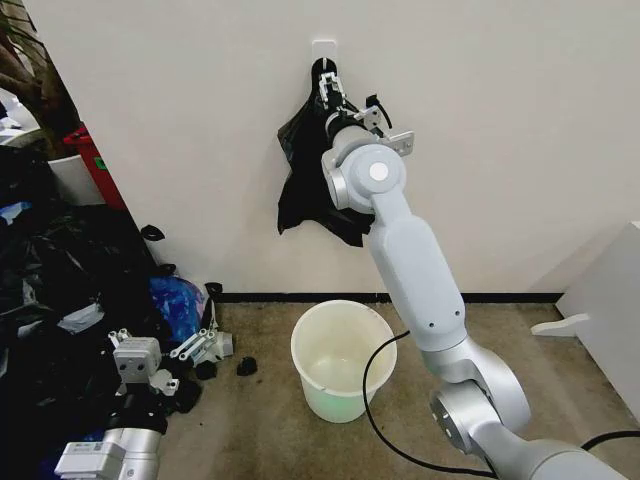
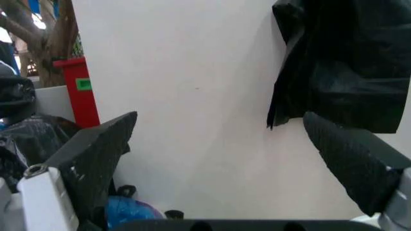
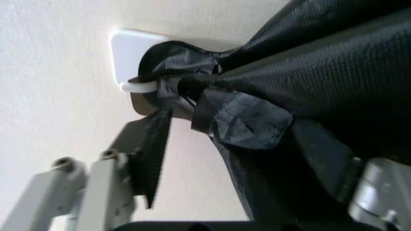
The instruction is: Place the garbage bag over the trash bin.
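Note:
The white trash bin (image 1: 343, 360) stands upright and empty on the floor by the wall. Above it a bunch of flat black bags (image 1: 310, 190) hangs pinched at a white hook (image 3: 138, 87) on the wall. My right gripper (image 1: 335, 95) is raised to that hook. In the right wrist view it (image 3: 231, 125) is open, one finger on each side of the gathered bag tops just under the hook. The garbage bag itself is in view. My left gripper (image 1: 165, 348) hangs low at the left, open and holding nothing (image 2: 218, 159).
A heap of stuffed black sacks (image 1: 50, 290) and a blue bag (image 1: 178, 300) fill the left floor, with a red container (image 1: 95, 165) behind. A black cable (image 1: 372, 395) runs along the bin's right side. White furniture (image 1: 605, 310) stands at the right.

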You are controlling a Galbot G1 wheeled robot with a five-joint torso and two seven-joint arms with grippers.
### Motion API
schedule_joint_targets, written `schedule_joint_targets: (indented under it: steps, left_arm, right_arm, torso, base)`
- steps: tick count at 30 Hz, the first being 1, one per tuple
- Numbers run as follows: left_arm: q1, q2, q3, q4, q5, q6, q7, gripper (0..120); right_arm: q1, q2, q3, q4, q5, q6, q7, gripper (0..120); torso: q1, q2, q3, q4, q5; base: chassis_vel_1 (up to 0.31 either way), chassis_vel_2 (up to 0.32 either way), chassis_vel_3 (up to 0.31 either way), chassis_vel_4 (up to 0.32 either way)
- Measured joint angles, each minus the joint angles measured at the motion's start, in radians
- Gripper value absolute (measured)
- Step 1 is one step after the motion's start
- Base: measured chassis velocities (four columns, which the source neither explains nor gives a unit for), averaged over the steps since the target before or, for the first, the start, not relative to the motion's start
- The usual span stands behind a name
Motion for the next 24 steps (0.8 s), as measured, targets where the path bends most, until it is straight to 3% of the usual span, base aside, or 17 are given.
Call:
schedule_joint_targets:
  steps: [8,16,24]
  left_arm:
    - [0.001,-0.001,0.0,0.0,0.0,0.0,0.001,100]
    - [0.001,-0.001,0.001,0.0,0.001,-0.002,0.002,100]
    - [0.003,-0.001,0.001,0.0,0.001,-0.005,0.003,100]
  right_arm:
    - [-0.006,0.0,-0.001,0.0,-0.005,-0.003,-0.013,37]
    - [-0.011,0.0,-0.004,-0.001,-0.017,-0.008,-0.013,28]
    - [-0.026,0.0,-0.004,0.008,-0.023,-0.012,-0.014,0]
  torso:
    - [0.0,0.0,0.0,0.0,0.0]
    - [0.0,0.0,0.0,0.0,0.0]
    - [0.0,0.0,0.0,0.0,0.0]
  base:
    - [0.0,0.0,0.0,0.0]
    - [0.0,0.0,0.0,0.0]
    - [0.0,0.0,0.0,0.0]
